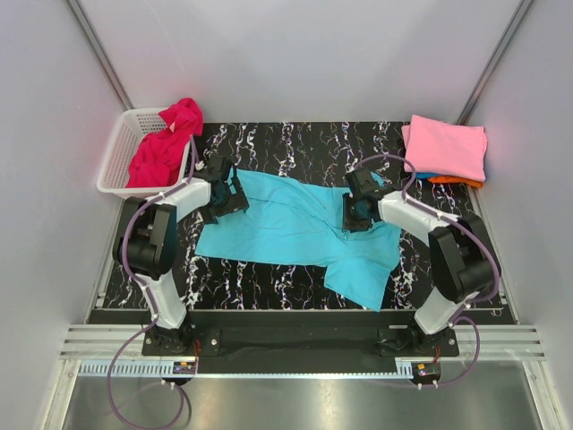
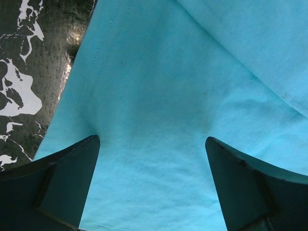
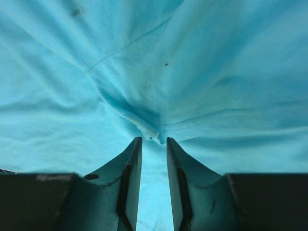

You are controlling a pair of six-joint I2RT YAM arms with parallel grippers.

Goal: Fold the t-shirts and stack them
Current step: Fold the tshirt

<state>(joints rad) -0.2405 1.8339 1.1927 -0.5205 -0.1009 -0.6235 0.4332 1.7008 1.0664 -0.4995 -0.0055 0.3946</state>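
Soft, creased turquoise t-shirt (image 1: 282, 231); on it, left gripper (image 2: 151, 140) agape, right gripper (image 3: 154, 139) narrow at a pucker, grip unclear.

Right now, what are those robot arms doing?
Two arms are working on a turquoise t-shirt spread on the marbled table. The left arm's fingers hang wide open over its left edge. The right arm's fingers sit close together at a pucker of cloth. Folded shirts wait far right; a magenta one lies in the basket.

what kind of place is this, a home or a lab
Probably a lab cell, not a home: plain white panel walls box in a marbled tabletop, and the left arm and right arm are mounted on a metal frame.
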